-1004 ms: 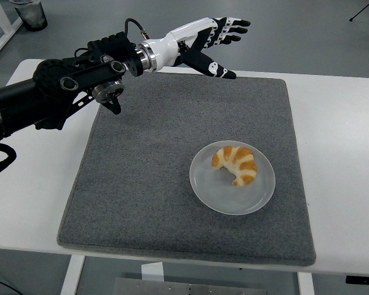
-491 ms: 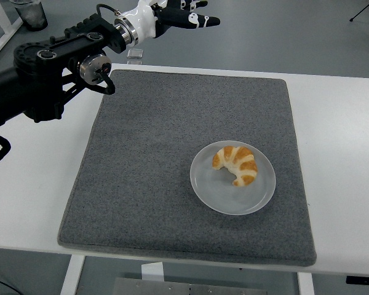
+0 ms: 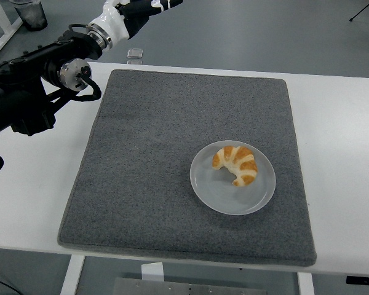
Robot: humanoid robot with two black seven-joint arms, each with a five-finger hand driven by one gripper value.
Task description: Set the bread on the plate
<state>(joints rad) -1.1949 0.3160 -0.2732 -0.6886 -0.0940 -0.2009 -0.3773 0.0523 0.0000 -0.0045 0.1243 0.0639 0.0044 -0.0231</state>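
Since the earlier frames the left arm (image 3: 37,92) is pulling back up and to the left; the left hand (image 3: 149,5), which was spread over the far edge of the mat, is now mostly cut off by the pic's top edge. The bread and plate are sitting right where they were.

Near to far: the white table (image 3: 344,153) is running across the whole view, w/ its near edge at the bottom. On it a grey mat (image 3: 147,172) is lying flat, covering most of the middle. Right of the mat's center, a pale round plate (image 3: 206,190) is resting on the mat. The bread (image 3: 235,162), a croissant w/ brown and cream stripes, is lying on the plate's far half, curved ends pointing near-left. Nothing is touching it.

Farther left, the black arm is hanging above the table's far-left corner, white wrist section angling up toward the top edge. Only a bit of the hand is showing, so can't tell how open the fingers are; no sign of it holding anything in what shows.
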